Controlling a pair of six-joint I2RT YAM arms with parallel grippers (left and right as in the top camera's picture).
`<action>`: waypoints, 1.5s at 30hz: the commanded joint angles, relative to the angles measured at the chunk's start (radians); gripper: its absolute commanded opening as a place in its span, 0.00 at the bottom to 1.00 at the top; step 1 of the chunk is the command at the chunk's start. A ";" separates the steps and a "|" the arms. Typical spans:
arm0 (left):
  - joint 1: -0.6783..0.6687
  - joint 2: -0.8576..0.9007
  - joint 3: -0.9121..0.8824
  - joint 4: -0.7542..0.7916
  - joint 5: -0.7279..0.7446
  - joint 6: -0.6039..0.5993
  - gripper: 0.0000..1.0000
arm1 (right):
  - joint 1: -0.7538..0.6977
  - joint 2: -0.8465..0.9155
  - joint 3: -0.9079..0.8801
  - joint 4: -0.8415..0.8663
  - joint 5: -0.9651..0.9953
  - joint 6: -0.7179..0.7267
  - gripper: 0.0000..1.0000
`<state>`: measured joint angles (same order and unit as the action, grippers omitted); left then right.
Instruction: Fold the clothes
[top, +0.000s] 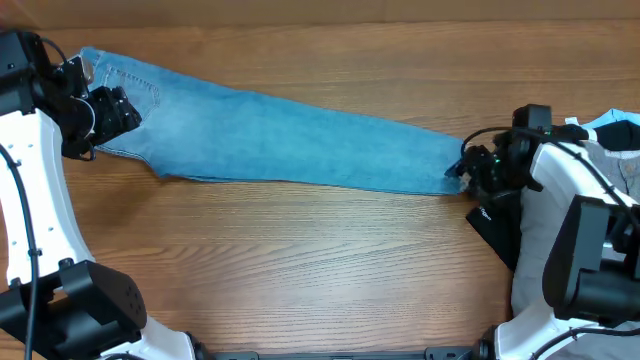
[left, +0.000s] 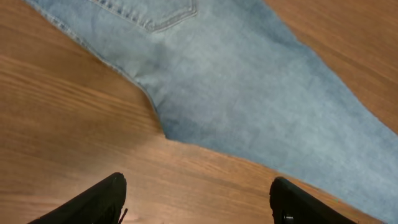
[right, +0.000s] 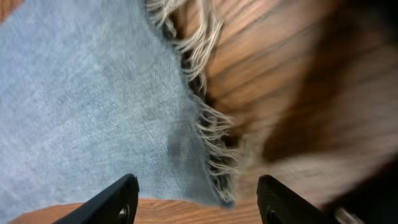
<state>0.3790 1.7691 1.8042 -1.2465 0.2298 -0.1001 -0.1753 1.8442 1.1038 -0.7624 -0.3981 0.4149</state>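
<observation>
Jeans (top: 290, 145) lie stretched flat across the worktop (top: 300, 270), waist leftward, frayed hem (right: 208, 127) rightward. Left gripper (left: 199, 199) hangs spread wide by the waist end; right gripper (right: 196, 199), fingers apart, hovers over that hem.

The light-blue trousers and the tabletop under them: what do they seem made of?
Light-blue faded trousers: likely cotton denim, matte; woven texture, contrast-stitched pocket, frayed pale hem threads. Brown tabletop: wood or wood-look laminate, smooth, slight sheen; long grain lines, real or printed unclear.
</observation>
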 joint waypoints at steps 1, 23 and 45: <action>-0.005 -0.002 0.011 -0.023 -0.013 0.019 0.77 | 0.012 -0.002 -0.072 0.061 -0.045 0.005 0.65; -0.006 -0.003 0.011 -0.090 -0.023 0.026 0.76 | -0.074 -0.265 0.123 -0.121 0.094 -0.053 0.04; -0.006 -0.004 0.011 -0.116 -0.019 0.026 0.77 | -0.080 -0.382 0.715 -0.389 0.082 -0.047 0.04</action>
<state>0.3790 1.7691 1.8042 -1.3621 0.2119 -0.0967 -0.3153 1.4380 1.7973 -1.1679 -0.2760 0.3061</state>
